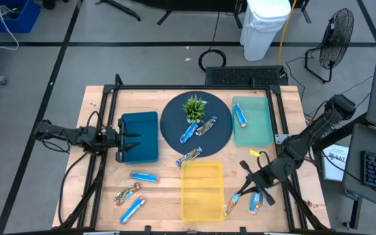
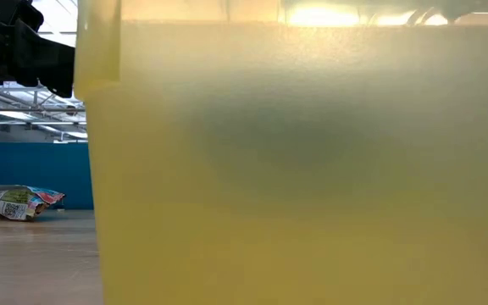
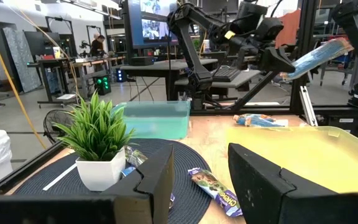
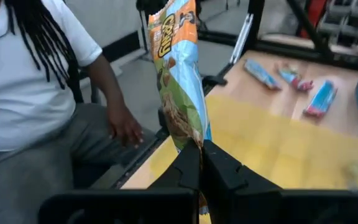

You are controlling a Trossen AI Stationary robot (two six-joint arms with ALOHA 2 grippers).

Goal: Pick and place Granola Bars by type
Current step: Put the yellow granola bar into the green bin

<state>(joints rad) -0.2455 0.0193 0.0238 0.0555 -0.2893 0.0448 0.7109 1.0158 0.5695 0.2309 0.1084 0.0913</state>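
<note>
My right gripper (image 1: 243,190) is shut on a granola bar (image 4: 178,81) in a light blue and orange wrapper, just off the yellow tray's (image 1: 202,190) near right corner. It also shows raised in the left wrist view (image 3: 319,56). A blue bar (image 1: 256,201) lies on the table beside it. My left gripper (image 3: 199,171) stands open and level over the dark blue tray (image 1: 142,136). Two bars (image 1: 189,132) lie on the round dark mat (image 1: 175,127) by a plant (image 1: 194,108). One blue bar (image 1: 240,115) lies in the teal tray (image 1: 260,124). My right gripper pinches one end of the bar (image 4: 191,142) between its two fingers. The fingers come slanting from the table's right side toward its near left. The bar sticks out beyond the fingertips, along them. It is lifted clear of the table and tilted upward (image 3: 328,51).
Three more bars (image 1: 144,176), (image 1: 127,194), (image 1: 132,209) lie on the wood left of the yellow tray, and one (image 1: 189,155) lies at the mat's near edge. A person in a white shirt (image 4: 36,81) sits just beyond the table's near edge.
</note>
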